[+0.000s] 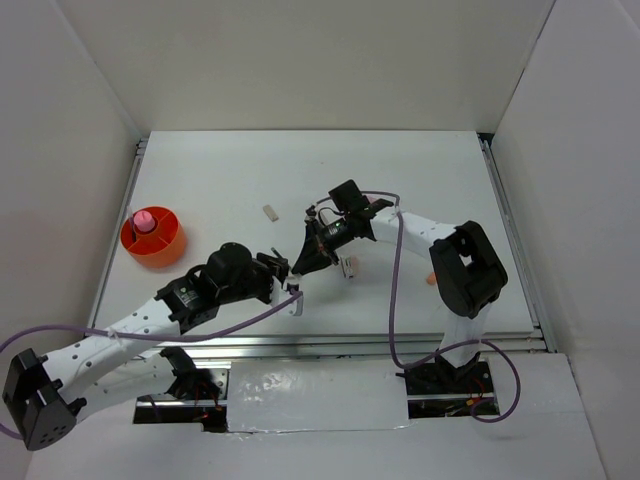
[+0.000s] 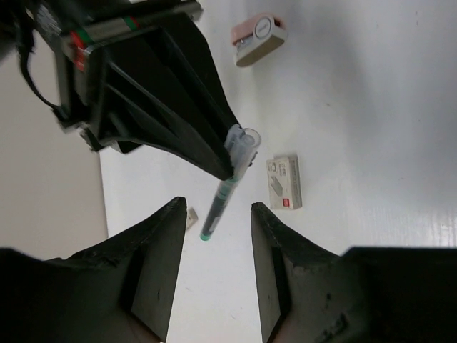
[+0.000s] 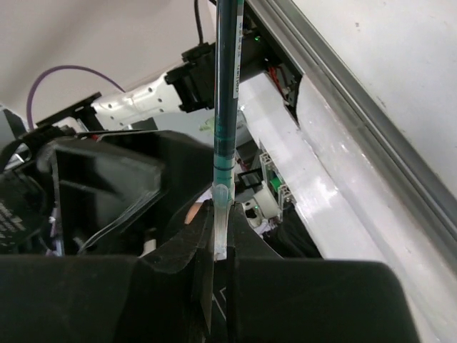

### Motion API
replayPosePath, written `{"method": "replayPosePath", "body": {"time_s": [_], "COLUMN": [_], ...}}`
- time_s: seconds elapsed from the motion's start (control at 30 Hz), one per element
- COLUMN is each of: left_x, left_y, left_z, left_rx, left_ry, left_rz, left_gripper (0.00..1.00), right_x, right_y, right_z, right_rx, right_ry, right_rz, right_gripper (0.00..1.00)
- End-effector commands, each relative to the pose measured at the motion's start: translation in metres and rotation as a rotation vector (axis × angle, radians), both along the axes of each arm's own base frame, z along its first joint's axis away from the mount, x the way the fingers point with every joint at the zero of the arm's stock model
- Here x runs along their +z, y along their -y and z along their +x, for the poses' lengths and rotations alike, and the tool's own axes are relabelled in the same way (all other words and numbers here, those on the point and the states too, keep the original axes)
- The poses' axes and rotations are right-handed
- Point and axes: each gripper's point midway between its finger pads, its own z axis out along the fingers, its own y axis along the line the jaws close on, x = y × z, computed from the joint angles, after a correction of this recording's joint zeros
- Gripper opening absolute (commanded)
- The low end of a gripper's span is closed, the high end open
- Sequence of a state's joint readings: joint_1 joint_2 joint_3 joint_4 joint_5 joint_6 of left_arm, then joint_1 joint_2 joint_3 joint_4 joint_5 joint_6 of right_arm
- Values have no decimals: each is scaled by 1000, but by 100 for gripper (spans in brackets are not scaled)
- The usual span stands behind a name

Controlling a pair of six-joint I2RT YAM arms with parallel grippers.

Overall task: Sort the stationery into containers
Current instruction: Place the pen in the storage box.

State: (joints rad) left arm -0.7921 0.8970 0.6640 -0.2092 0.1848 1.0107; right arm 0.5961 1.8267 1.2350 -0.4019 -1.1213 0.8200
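My right gripper (image 3: 221, 214) is shut on the clear cap of a dark green pen (image 3: 227, 93) and holds it off the table. In the left wrist view the pen (image 2: 220, 204) points down between my open left fingers (image 2: 161, 243), touching neither. My left gripper (image 2: 218, 207) is open and empty. In the top view both grippers meet mid-table, left (image 1: 283, 272) and right (image 1: 299, 263). The orange-red tub (image 1: 165, 248) stands at the far left with the pink cylinder (image 1: 146, 219) in it.
A small white staple box (image 2: 284, 183), a pink-and-white item (image 2: 258, 39) and a small white block (image 2: 190, 218) lie on the table below. The top view shows a white block (image 1: 269, 212), a white box (image 1: 348, 266) and an orange bit (image 1: 430, 280).
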Motion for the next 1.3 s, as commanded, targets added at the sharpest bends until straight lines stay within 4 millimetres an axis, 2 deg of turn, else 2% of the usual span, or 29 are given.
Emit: {"method": "replayPosePath", "body": {"time_s": [0.0, 0.13, 0.3, 0.5, 0.73, 0.87, 1.27], "left_x": [15, 9, 12, 0, -6, -2, -6], "left_y": [-1, -3, 0, 4, 2, 2, 7], "left_z": [16, 16, 17, 13, 11, 15, 18], "left_rx": [98, 105, 96, 60, 46, 54, 53], "left_ry": [24, 24, 19, -45, -87, -76, -71], "left_rz": [-33, -29, -63, -44, -33, -51, -51], "left_gripper": [54, 54, 50, 44, 43, 35, 41], "right_x": [27, 27, 29, 33, 34, 35, 35], "right_y": [-3, -3, -3, -4, -3, -3, -6], "right_z": [4, 2, 1, 0, -2, -2, -4], "right_rx": [-23, -21, -26, -15, -9, -11, 7], "right_ry": [24, 7, -3, -26, -27, -36, -58], "right_rz": [51, 59, 64, 85, 91, 93, 104], "right_gripper": [0, 0, 0, 0, 0, 0, 0]}}
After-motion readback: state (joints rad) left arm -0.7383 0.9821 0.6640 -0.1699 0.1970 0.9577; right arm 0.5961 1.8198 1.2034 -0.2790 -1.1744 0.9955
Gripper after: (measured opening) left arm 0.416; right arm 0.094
